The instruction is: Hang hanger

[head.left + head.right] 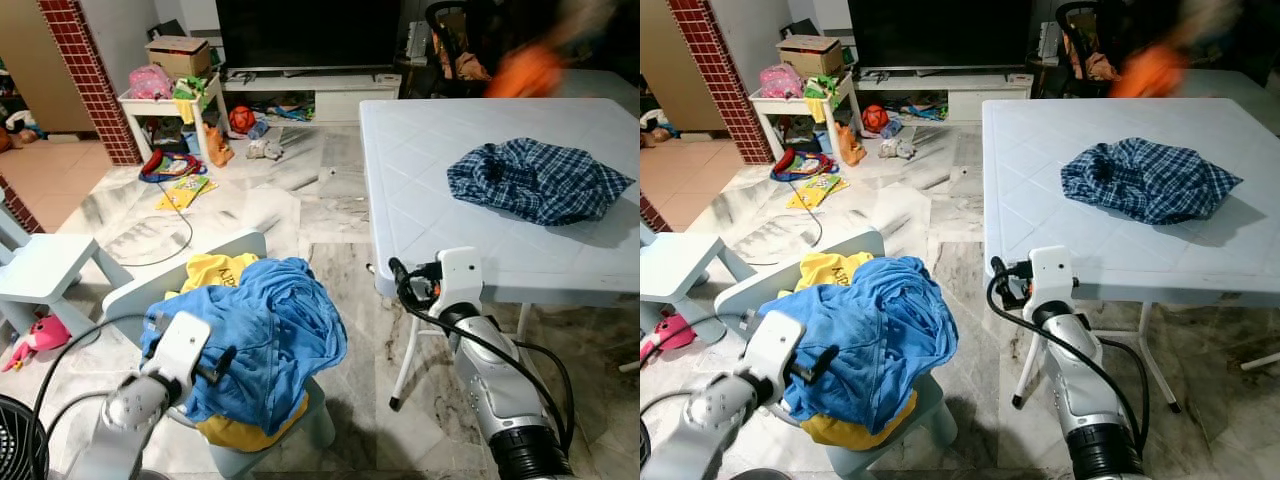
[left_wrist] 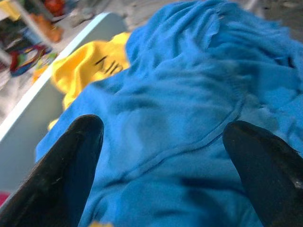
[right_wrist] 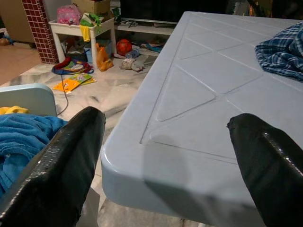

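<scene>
Low on the robot's left, the left claw (image 2: 156, 161) hovers with its fingers spread wide over a blue garment (image 1: 265, 330) heaped on a pale chair (image 1: 200, 262), a yellow garment (image 1: 215, 270) beneath it. Meanwhile the right claw (image 3: 165, 156), also spread apart and gripping nothing, sits at the near corner of the white table (image 1: 440, 130), where a crumpled blue plaid shirt (image 1: 535, 178) lies well away from it. I cannot make out a hanger anywhere; toys litter the floor (image 1: 290, 200) beyond.

both arms reach forward, left pincer (image 2: 161, 156) and right pincer (image 3: 165, 156) spread wide.
</scene>
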Controlling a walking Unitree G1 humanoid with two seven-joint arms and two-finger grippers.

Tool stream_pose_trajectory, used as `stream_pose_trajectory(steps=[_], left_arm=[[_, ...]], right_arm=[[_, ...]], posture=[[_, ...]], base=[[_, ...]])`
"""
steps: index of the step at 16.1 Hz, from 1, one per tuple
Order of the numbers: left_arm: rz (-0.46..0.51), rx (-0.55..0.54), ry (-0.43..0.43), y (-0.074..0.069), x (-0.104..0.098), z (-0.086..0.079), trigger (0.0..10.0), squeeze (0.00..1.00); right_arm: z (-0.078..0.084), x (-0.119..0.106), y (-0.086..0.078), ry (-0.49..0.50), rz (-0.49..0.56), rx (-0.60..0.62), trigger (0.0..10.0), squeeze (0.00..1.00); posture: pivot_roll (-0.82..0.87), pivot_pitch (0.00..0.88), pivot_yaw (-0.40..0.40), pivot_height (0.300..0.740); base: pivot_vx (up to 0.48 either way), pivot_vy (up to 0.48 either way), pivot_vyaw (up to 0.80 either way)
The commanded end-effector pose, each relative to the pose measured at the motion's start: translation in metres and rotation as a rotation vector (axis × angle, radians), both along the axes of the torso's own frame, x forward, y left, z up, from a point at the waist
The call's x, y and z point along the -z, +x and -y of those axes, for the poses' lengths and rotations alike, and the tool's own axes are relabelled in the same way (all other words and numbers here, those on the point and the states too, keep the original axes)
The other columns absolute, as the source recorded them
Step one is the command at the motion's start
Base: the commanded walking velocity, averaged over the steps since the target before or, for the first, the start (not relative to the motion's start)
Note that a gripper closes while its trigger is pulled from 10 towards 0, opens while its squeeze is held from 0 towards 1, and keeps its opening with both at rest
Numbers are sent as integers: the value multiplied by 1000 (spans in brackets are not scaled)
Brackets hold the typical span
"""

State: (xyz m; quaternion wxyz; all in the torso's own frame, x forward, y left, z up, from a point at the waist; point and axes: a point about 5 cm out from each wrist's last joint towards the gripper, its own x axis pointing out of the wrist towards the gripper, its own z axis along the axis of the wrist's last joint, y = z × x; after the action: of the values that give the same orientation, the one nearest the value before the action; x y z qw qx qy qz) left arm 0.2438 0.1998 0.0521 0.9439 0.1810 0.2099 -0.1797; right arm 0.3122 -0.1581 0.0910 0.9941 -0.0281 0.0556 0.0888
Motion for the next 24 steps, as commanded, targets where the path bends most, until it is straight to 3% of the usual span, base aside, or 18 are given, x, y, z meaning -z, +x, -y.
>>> stream_pose_trajectory(steps=[1, 5, 7, 11, 12, 14, 16, 20, 21, 22, 23, 24], left_arm=[[-5, 52, 9, 3, -1, 4, 10000, 0], [-28, 140, 11, 8, -2, 11, 10000, 0], [-97, 267, 78, 10, 2, 12, 10000, 0], [-202, 418, 198, 20, 7, 5, 10000, 0], [-194, 427, 227, 24, 7, 4, 10000, 0], [-177, 420, 258, 39, 4, 0, 10000, 0], [-189, 440, 293, 47, 7, 0, 10000, 0], [-202, 483, 300, 56, 16, 11, 10000, 0], [-205, 488, 287, 57, 17, 13, 9608, 0], [-208, 493, 288, 58, 20, 15, 3922, 0], [-215, 496, 294, 58, 23, 15, 2784, 0], [-216, 486, 293, 58, 25, 15, 275, 0]], right_arm=[[-1, -4, 2, -5, 3, -29, 10000, 0], [-3, -1, -1, -2, -19, -59, 10000, 0], [-6, 0, -2, -7, -39, -98, 10000, 0], [-7, -3, -4, 1, -61, -142, 10000, 0], [-7, -3, -5, 9, -70, -151, 10000, 0], [-20, 0, -20, 106, -191, -334, 10000, 0], [-28, 2, -42, 112, -283, -544, 10000, 0], [-18, 7, -48, 20, -333, -563, 10000, 0], [-17, 6, -47, 14, -346, -554, 10000, 0], [-17, 5, -46, -16, -350, -548, 10000, 0], [-18, 5, -45, -17, -349, -547, 10000, 0], [-19, 5, -44, -24, -348, -550, 10000, 0]], posture=[[-19, 0, 31, 740], [-26, 0, 30, 740], [-32, 0, 29, 740], [-52, 0, 32, 740], [-55, 0, 33, 740], [-65, 0, 36, 740], [-76, 0, 38, 740], [-91, 0, 41, 740], [-93, 0, 40, 740], [-92, 0, 39, 740], [-92, 0, 37, 740], [-92, 0, 38, 740]], base=[[0, 0, 0], [0, 0, 0], [0, 0, 0], [0, 0, 0], [0, 0, 0], [0, 0, 0], [0, 0, 0], [0, 0, 0], [0, 0, 0], [0, 0, 0], [0, 0, 0], [0, 0, 0]])
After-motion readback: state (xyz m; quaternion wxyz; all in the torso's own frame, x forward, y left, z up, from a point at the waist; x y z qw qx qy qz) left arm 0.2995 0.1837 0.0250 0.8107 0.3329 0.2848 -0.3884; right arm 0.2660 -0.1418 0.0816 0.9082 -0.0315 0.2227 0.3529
